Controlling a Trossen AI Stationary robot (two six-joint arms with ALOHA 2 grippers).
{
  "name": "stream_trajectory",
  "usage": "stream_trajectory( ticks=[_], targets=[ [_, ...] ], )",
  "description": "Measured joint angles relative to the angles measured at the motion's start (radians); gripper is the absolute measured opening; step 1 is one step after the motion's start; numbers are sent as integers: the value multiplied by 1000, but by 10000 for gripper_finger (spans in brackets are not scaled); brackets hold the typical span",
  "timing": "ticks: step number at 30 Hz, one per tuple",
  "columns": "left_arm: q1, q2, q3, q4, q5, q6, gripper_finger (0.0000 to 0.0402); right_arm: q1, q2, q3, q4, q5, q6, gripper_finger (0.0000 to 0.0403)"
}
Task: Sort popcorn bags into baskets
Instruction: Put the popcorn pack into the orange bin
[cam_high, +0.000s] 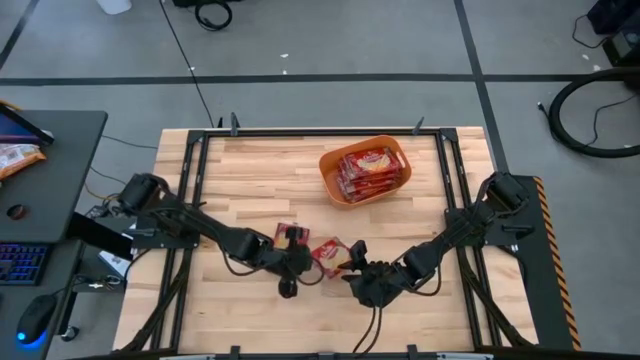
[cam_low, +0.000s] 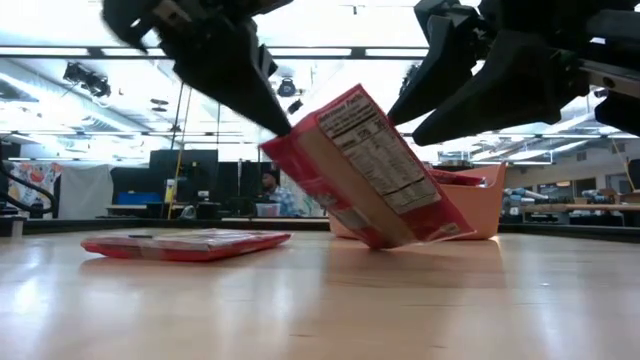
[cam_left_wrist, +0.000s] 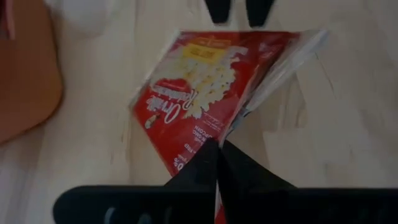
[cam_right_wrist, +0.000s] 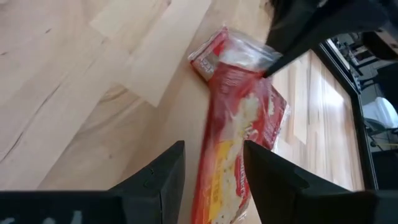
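1. High view: the left tool (cam_high: 305, 258) and the right tool (cam_high: 352, 268) meet near the front of the counter (cam_high: 250, 170) with one popcorn bag (cam_high: 327, 253) between them. A second bag (cam_high: 291, 233) lies just behind the left tool. The orange basket (cam_high: 331, 186) sits well beyond both, already holding several bags — the likely destination.

2. Low view: the bag (cam_low: 375, 170) hangs tilted just above the counter. The left tool (cam_low: 283, 127) pinches its raised corner, which is what holds it up. The right tool (cam_low: 440, 100) hovers spread above its far side, apparently lining up for a handover. The flat bag (cam_low: 185, 243) rests off to the side.

3. Left wrist view: this tool's fingers (cam_left_wrist: 208, 163) are closed on the bag's (cam_left_wrist: 208, 99) edge.

4. Right wrist view: the tool (cam_right_wrist: 212, 163) is open, its fingers straddling the bag (cam_right_wrist: 239, 134) without touching — a better grip seems intended.
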Motion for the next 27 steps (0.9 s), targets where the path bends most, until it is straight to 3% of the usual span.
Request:
stream_trajectory(
  ticks=[9,19,23,27],
  targets=[
    [29,-13,0,52,12,-83,11,-25,0,0,-1,53,24,153],
    [29,-22,0,74,44,-76,11,-41,1,0,-51,65,19,20],
    [28,-25,0,72,43,-72,28,-41,1,0,-56,61,18,23],
    [28,-39,1,71,39,-68,73,-40,1,0,-75,100,7,33]
  ],
)
